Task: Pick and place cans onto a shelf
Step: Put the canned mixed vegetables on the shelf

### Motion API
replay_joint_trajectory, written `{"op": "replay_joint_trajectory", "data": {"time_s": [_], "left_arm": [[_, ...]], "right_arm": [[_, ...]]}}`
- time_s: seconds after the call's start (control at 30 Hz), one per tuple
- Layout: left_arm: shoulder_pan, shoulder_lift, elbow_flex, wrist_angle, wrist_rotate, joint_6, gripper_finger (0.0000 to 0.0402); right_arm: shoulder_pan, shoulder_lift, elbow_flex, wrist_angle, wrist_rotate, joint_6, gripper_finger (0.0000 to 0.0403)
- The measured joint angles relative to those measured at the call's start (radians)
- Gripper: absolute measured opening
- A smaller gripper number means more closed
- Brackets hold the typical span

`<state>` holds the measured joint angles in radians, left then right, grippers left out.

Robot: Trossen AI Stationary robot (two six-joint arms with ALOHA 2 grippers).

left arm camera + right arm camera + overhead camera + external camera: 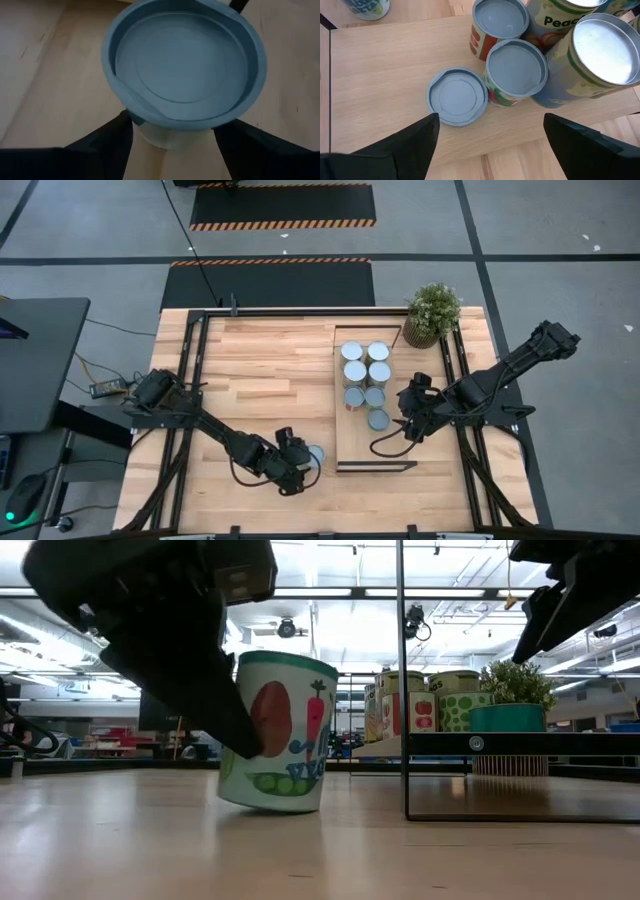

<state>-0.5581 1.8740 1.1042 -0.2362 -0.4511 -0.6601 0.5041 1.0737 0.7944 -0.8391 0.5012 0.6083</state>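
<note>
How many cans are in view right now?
8: seven on the shelf, in two columns plus a single one nearest the right gripper; one on the table, between the left gripper's fingers.

"Peac" partly readable on a can's label (560,25), other labels illegible

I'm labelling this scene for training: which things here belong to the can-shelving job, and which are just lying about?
Part of the job:
- small round tins with pale blue tops, grouped on the shelf
- one such tin on the table, tilted, between the left tool's fingers
- long light-wood shelf on a black frame

Just lying about:
- green potted plant
</note>
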Motion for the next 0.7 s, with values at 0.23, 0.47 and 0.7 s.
{"op": "replay_joint_trajectory", "data": {"time_s": [0.23,0.47,0.7], "left_arm": [[0.0,0.026,0.0,0.027,0.009,-0.008,0.0302],[-0.002,0.091,-0.001,0.132,0.025,-0.003,0.0378],[0.0,0.105,0.0,0.182,-0.006,0.027,0.0388]], "right_arm": [[0.0,0.0,0.0,-0.001,-0.005,-0.001,0.0366],[0.0,0.001,-0.001,0.01,-0.005,-0.004,0.0366],[0.0,0.003,-0.001,0.013,-0.005,-0.005,0.0366]]}}
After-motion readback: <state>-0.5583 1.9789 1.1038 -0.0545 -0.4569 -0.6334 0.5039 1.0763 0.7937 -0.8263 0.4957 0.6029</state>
